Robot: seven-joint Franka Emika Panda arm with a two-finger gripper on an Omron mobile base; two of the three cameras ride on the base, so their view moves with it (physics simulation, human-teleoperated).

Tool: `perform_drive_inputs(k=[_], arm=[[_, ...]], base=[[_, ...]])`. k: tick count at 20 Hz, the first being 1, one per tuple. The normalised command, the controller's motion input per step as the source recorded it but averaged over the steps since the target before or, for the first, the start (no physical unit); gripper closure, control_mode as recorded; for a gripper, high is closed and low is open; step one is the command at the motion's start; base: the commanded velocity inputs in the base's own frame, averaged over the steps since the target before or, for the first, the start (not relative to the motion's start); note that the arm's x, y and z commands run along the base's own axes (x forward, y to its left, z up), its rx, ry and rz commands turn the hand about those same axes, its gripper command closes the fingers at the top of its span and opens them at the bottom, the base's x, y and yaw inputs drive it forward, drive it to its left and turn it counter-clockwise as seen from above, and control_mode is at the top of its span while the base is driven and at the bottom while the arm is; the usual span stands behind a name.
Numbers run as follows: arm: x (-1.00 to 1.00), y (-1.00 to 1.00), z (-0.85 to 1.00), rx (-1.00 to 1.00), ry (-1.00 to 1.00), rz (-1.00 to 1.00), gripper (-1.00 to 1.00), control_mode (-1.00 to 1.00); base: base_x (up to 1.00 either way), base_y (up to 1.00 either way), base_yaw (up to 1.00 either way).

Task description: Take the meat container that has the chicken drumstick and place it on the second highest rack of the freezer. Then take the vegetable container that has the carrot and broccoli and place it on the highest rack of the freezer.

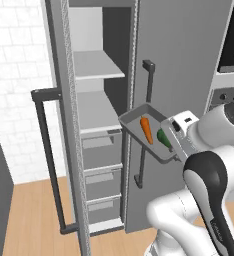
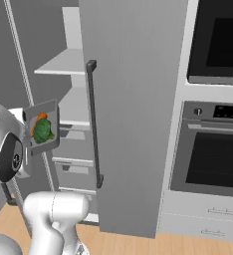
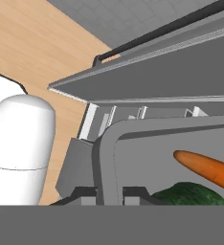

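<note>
At frame centre, the gripper (image 1: 173, 144) is clamped on the vegetable container (image 1: 134, 121) rim — tilted, with carrot (image 1: 146, 129) and broccoli (image 1: 164, 138) aboard — so they might slide out before the highest rack (image 1: 96, 65).

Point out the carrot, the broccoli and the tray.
carrot (image 1: 146, 129), left base view, middle of its length
broccoli (image 2: 43, 130), right base view, centre of the floret
tray (image 1: 131, 120), left base view, bare floor near its far rim
</note>
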Motion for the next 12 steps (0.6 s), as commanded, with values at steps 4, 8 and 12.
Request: perform_drive_inputs(k=[4, 8, 12], arm=[[0.00, 0.00, 0.00, 0.00, 0.00, 0.00, 1.00, 1.00], [0.00, 0.00, 0.00, 0.00, 0.00, 0.00, 1.00, 1.00], [0.00, 0.00, 0.00, 0.00, 0.00, 0.00, 1.00, 1.00]], base=[[0.53, 0.32, -0.02], [0.43, 0.46, -0.03], [0.22, 0.51, -0.03]])
